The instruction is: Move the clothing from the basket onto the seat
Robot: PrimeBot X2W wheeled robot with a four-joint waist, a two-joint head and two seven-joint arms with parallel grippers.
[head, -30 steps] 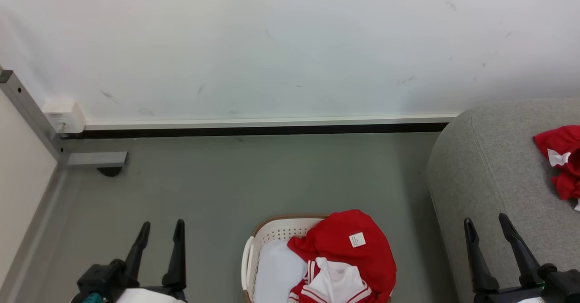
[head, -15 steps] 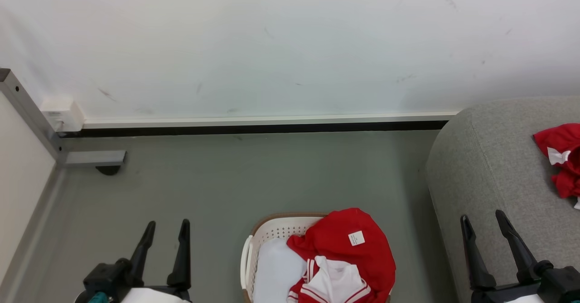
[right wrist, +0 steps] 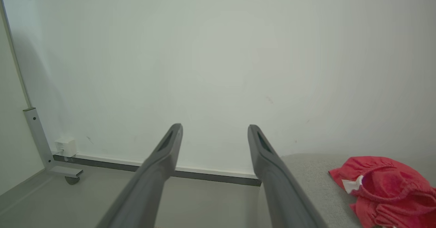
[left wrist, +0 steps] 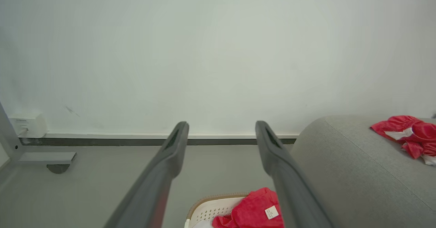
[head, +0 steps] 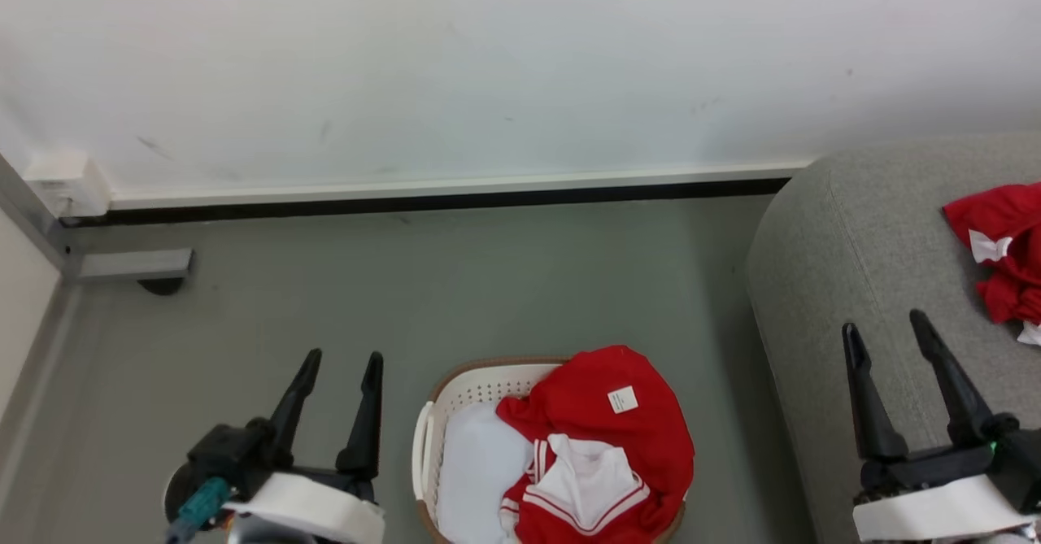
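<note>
Clothing (head: pixel 598 414) in red and white fills the basket (head: pixel 424 449), one garment (head: pixel 999 239) already on the seat (head: pixel 846 235). With the head camera tipped lower, the left gripper (head: pixel 343 355), fingers apart and empty, has edged closer beside the basket; the right gripper (head: pixel 885 322), also spread, has risen over the seat's edge, so a reach likely comes next

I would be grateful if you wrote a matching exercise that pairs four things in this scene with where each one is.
Things:
1. red garment with the white square label
2. crumpled red garment
3. left gripper
4. right gripper

Places:
a. seen against the grey sofa in the head view
b. inside the laundry basket
c. over the floor, left of the basket
d. lying on the sofa's seat

Pairs: 1-b, 2-d, 3-c, 4-a
</note>
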